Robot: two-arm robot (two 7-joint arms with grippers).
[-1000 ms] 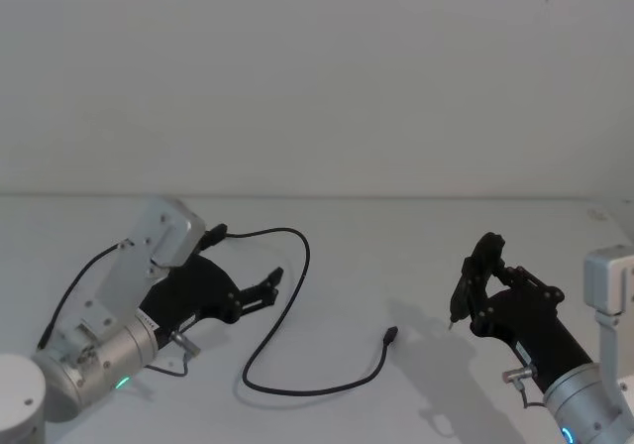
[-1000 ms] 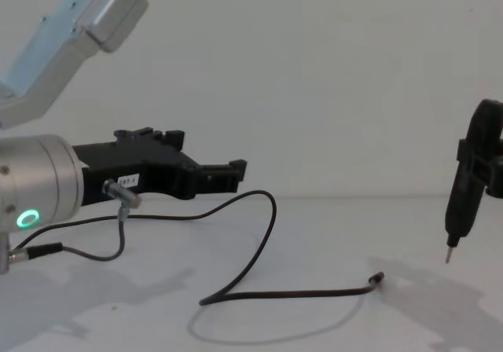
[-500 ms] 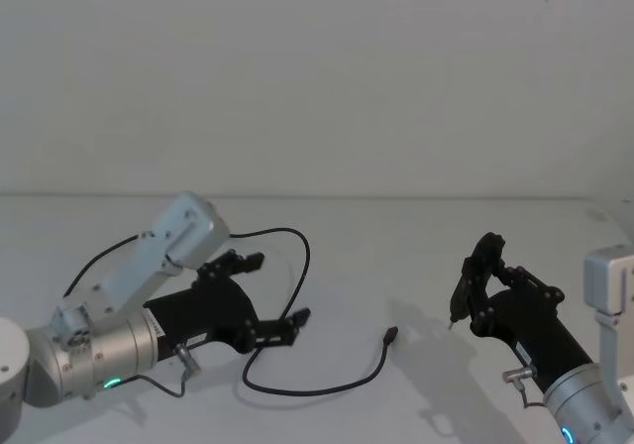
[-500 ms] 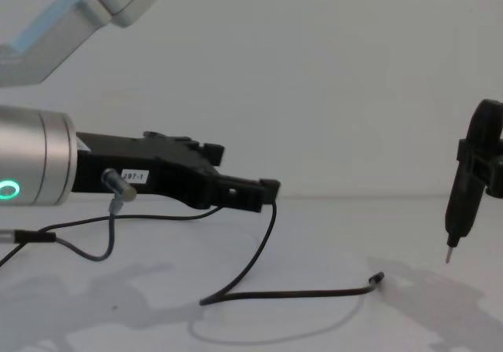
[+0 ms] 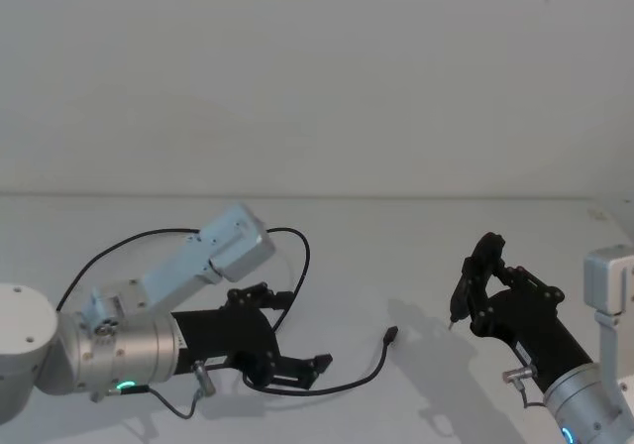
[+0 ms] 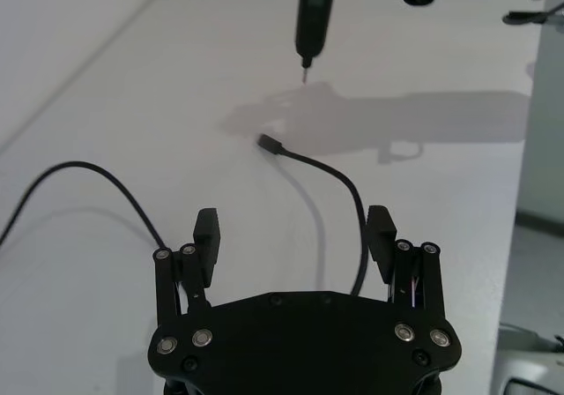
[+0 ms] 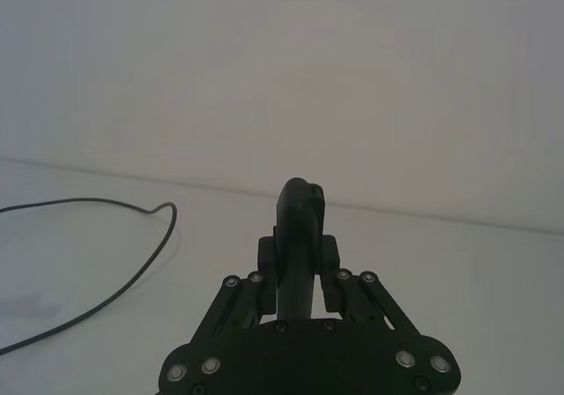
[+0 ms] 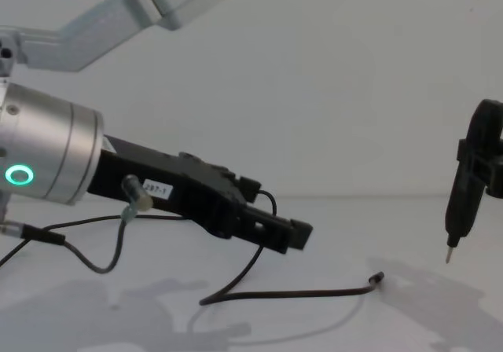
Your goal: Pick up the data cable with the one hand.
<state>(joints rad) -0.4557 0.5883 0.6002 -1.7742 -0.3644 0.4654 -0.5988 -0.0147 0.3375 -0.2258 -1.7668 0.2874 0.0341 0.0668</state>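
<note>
Head view: my left gripper (image 5: 302, 330), the black angular plastic claw on the big silver cylinder with the green ring light, hangs low over the white tabletop (image 5: 396, 236). Its fingers are spread wide with nothing in them, nosed toward the near bend of the long thin black data cable (image 5: 306, 258). The cable lies flat in an open loop, its small plug end toward my right side. My right gripper (image 5: 482, 277) sits parked well apart, clenched on a slim black pointed tool (image 5: 459, 300), leaving the job to one arm. Left wrist view: one strand of cable runs just inside one finger, so the open span looks set to straddle it. Right wrist view: fingers pinch the tool's body upright, cable far off. Chest view: my left claw tilts down, its tip crossing in front of the strand that runs away from me; whether they touch, I cannot tell. Judgement: lowering and closing come next.
</note>
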